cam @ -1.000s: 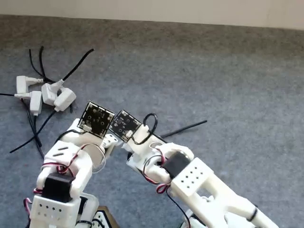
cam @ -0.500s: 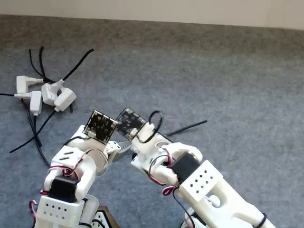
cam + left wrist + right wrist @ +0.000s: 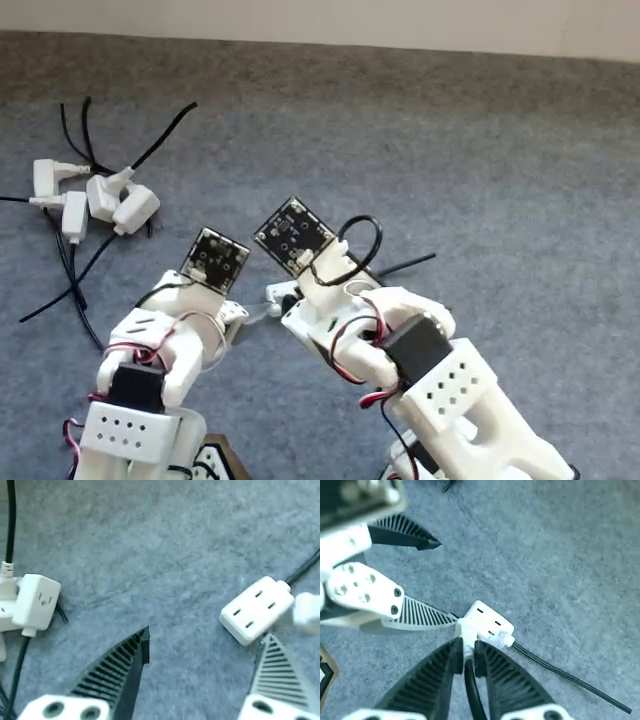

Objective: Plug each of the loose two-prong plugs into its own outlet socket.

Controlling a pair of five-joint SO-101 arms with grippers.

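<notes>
We are pinching plug [image 3: 464, 631] with right gripper [image 3: 467, 647], plug above socket [image 3: 489, 624]. We are holding left gripper [image 3: 206, 635] spread, just left of socket.

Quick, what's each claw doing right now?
Left gripper: open, holding nothing.
Right gripper: shut on a white plug.

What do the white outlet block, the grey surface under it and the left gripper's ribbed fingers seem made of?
The outlet block looks like moulded white plastic: smooth, slightly glossy, with crisp slots. The surface seems felt or short-pile carpet: matte, fuzzy, mottled grey. The fingers of the left gripper look like matte plastic, likely printed, given fine even ridges.
</notes>
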